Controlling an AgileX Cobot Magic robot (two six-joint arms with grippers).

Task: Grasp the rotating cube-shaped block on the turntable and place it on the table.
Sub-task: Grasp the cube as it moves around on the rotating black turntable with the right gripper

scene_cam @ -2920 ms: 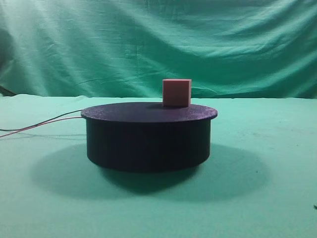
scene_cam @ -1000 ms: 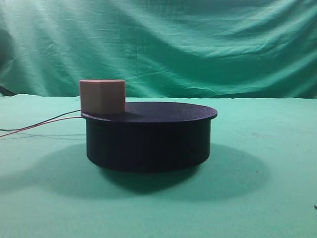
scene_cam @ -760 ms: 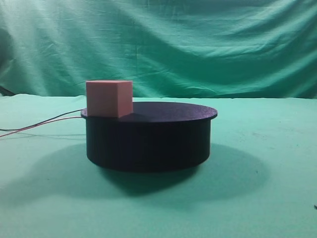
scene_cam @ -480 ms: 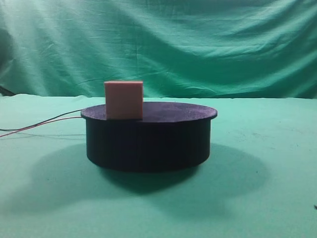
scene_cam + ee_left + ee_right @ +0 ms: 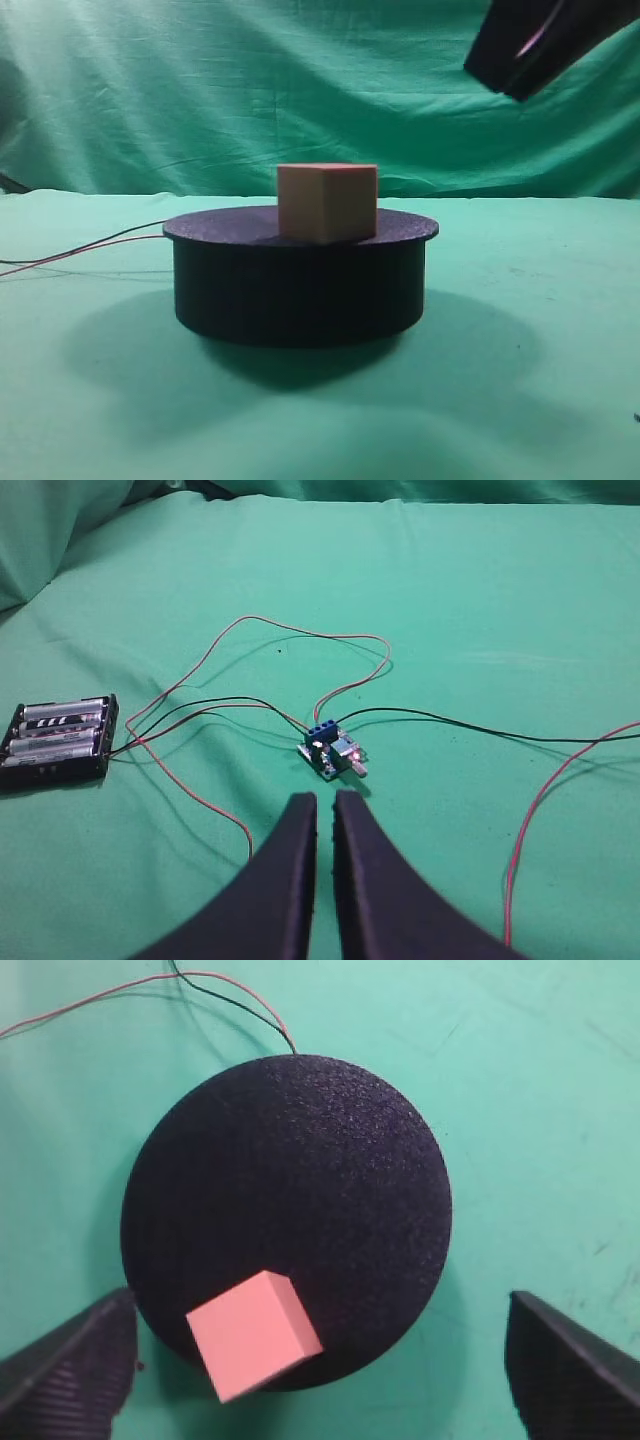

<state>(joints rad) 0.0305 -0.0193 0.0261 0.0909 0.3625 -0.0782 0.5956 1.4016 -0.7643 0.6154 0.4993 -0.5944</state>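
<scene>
The pinkish-tan cube-shaped block sits on the black turntable, near its front edge, a little right of centre. The turntable stands on the green table. My right gripper hangs high above the turntable's right side, apart from the block. In the right wrist view it is wide open, looking straight down on the turntable, with the block near the rim between its fingers. My left gripper is shut and empty, low over the cloth, away from the turntable.
Thin red and black wires trail left from the turntable. In the left wrist view they run to a small circuit board and a black battery holder on the cloth. A wrinkled green backdrop rises behind.
The block has ridden round from the back to the turntable's left edge and on to its front, right of centre. My right gripper has come into view at the top right.
</scene>
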